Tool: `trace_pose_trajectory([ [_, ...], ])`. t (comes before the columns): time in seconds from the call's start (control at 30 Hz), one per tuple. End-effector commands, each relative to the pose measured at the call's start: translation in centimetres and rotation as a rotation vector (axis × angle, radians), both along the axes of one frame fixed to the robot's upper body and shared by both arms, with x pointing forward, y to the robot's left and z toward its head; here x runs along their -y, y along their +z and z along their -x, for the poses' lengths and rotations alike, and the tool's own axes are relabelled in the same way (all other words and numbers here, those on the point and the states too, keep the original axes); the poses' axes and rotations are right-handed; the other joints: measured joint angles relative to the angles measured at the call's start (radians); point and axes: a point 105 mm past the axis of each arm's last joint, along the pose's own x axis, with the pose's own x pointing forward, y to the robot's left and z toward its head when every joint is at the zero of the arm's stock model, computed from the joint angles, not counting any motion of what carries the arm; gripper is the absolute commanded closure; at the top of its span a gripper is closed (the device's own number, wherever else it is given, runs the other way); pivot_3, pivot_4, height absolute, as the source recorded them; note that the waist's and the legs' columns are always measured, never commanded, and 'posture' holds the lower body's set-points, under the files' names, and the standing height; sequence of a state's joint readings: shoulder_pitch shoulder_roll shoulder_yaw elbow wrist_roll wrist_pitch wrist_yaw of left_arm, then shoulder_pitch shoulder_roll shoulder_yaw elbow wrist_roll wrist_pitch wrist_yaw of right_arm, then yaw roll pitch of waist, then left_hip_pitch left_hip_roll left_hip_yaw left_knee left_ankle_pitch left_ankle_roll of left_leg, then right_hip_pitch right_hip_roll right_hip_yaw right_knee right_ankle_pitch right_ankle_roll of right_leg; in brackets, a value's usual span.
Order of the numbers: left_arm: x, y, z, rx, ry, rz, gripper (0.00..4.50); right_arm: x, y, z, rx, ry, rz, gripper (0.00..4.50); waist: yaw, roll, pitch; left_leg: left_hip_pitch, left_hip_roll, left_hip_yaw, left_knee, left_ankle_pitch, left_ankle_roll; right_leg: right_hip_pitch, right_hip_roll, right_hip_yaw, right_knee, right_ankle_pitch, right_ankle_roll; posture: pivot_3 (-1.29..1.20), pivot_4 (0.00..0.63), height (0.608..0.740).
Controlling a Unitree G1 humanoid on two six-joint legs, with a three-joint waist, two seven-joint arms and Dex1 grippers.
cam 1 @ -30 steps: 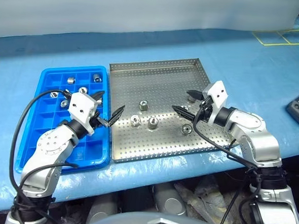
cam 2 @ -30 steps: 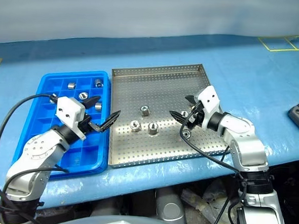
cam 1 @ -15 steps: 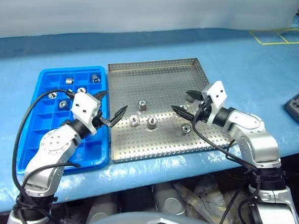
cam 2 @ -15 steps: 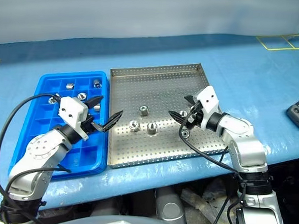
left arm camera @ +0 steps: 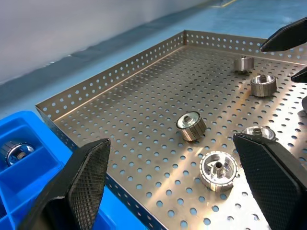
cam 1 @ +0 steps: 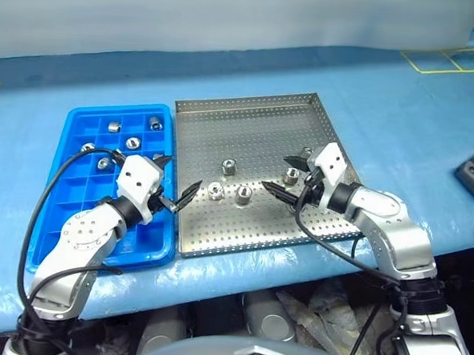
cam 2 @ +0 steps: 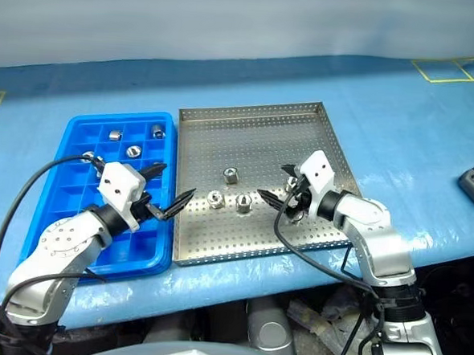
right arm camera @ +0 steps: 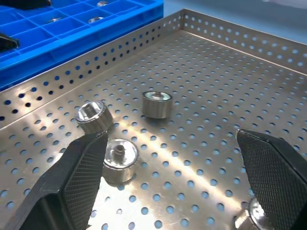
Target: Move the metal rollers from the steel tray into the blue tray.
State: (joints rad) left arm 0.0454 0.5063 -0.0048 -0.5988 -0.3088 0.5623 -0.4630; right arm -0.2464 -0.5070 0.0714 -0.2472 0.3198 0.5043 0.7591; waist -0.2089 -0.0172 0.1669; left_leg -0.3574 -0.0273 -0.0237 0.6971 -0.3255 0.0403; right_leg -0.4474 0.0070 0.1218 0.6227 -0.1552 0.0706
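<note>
Steel tray (cam 1: 256, 130): perforated floor, low rims, on the blue-covered table (cam 1: 387, 98). Contents: six metal rollers. One (cam 1: 229, 166) lies alone toward the far side, ahead of both pincers. Two sit side by side nearer the front: one (cam 1: 214, 190) just beyond the left gripper's (cam 1: 175, 183) fingertips, the other (cam 1: 241, 195) between the two pincers, closer to the right gripper's (cam 1: 281, 175) lower fingertip. A fourth (cam 1: 291, 175) sits between the right gripper's two fingers, not touched as far as can be seen. A fifth (cam 2: 295, 212) is partly hidden just under the right gripper's wrist. A sixth lies just beyond the right gripper's upper finger.

Blue tray (cam 1: 73, 232): gridded plastic, touching the steel tray's left rim. Contents: at least five rollers in the far compartments (cam 1: 154, 123), beyond the left gripper: (cam 1: 113, 126),, (cam 1: 132, 143), (cam 1: 88, 147), (cam 1: 103, 164). Near compartments beside and behind the left gripper look bare; some are hidden by the arm.

Left gripper: fingers spread wide, pinching nothing, poised over the seam between the two trays, pointing at the steel tray.

Right gripper: fingers spread wide, pinching nothing, low over the steel tray's right half.
</note>
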Motion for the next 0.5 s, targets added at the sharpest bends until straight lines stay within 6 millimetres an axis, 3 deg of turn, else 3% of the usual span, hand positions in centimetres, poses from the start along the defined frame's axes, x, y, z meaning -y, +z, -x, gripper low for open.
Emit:
trace_pose_trajectory([
  [0.03, 0.5, 1.0, 0.0, -0.015, -0.021, -0.001, 0.04, -1.2, 1.9, 1.0, 0.098, 0.052, -0.012, 0.0, 0.007, 0.0, 0.0, 0.0, 0.0, 0.0, 0.0, 0.0, 0.0, 0.0, 0.0, 0.0, 0.0, -0.001, 0.001, -0.15, 0.15, 0.74],
  [0.27, 1.0, -0.1, -1.8, -0.19, -0.017, -0.082, 0.04, -3.4, 2.3, 2.7, 0.124, 0.158, -0.033, 0.0, 0.027, 0.0, 0.0, 0.0, 0.0, -0.001, 0.001, 0.0, 0.0, 0.0, 0.0, -0.001, 0.0, -0.001, 0.001, -0.14, 0.15, 0.74],
  [0.5, 2.5, -0.6, -2.6, -0.247, -0.126, -0.173, 0.04, -4.5, 2.0, 3.2, 0.132, 0.175, -0.044, 0.0, 0.028, 0.0, 0.0, 0.0, 0.0, -0.001, 0.001, 0.0, -0.001, -0.001, 0.0, -0.001, 0.0, 0.001, -0.003, -0.18, 0.15, 0.74],
])
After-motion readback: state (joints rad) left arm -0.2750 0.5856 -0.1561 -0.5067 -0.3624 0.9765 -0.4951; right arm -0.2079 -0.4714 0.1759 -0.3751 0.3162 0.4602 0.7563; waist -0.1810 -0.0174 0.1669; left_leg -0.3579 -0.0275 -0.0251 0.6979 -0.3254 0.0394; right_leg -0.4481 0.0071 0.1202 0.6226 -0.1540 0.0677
